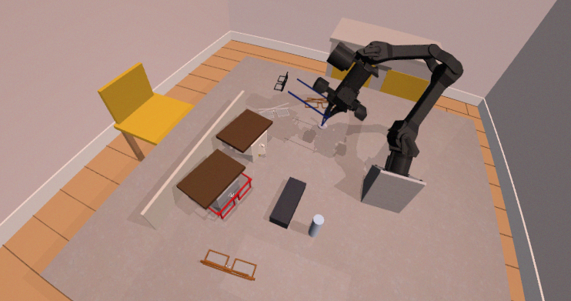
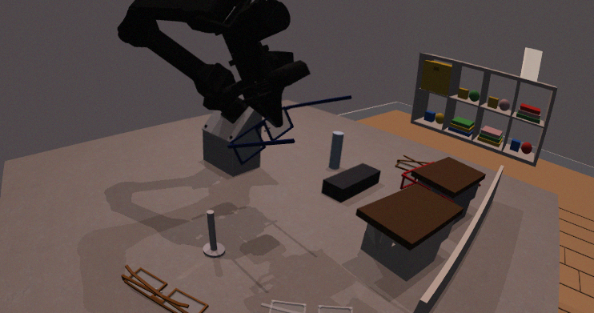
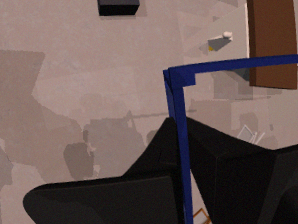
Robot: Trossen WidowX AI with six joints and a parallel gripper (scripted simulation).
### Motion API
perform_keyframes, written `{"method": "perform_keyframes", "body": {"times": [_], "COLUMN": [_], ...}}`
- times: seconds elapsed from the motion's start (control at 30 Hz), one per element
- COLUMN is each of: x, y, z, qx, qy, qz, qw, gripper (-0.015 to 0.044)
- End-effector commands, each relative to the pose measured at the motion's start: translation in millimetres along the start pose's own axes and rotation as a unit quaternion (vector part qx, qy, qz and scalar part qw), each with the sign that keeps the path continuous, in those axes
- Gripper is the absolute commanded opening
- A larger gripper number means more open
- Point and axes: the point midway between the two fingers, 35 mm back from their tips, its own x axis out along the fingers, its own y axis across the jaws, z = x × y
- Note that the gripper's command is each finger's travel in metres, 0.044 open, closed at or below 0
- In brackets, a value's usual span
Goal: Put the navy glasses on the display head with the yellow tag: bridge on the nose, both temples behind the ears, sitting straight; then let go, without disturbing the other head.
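Note:
My gripper (image 1: pixel 328 112) (image 2: pixel 277 123) (image 3: pixel 174 123) is shut on the navy glasses (image 1: pixel 308 105) (image 2: pixel 266 142) (image 3: pixel 230 65), at the front frame. It holds them above the table, lenses hanging down and both temples open, reaching out towards the heads' side. The head with the yellow tag (image 1: pixel 244 131) (image 2: pixel 409 214) (image 3: pixel 272 45) is a brown-topped block wearing nothing; its yellow tag (image 1: pixel 259 155) (image 3: pixel 210 48) is below the nose. The glasses are well apart from it. The other head (image 1: pixel 212 178) (image 2: pixel 448 175) wears red glasses (image 1: pixel 235 198).
A thin post on a round base (image 1: pixel 322 125) (image 2: pixel 214 251) stands below the gripper. A low wall (image 1: pixel 192 152) runs behind the heads. A dark box (image 1: pixel 288 202) (image 2: pixel 351 182) and a blue-grey cylinder (image 1: pixel 315 225) (image 2: pixel 335 150) stand in front. Orange, white and black glasses lie around.

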Motion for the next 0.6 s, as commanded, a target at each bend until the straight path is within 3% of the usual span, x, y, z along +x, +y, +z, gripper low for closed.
{"method": "perform_keyframes", "body": {"times": [0.0, 0.57], "x": [6.2, 37.4], "y": [-5.4, -19.4], "z": [7.6, 45.6], "qx": [0.013, 0.052], "qy": [0.004, 0.03], "qz": [0.017, 0.082], "qw": [1.0, 0.995], "gripper": [0.0, 0.0]}}
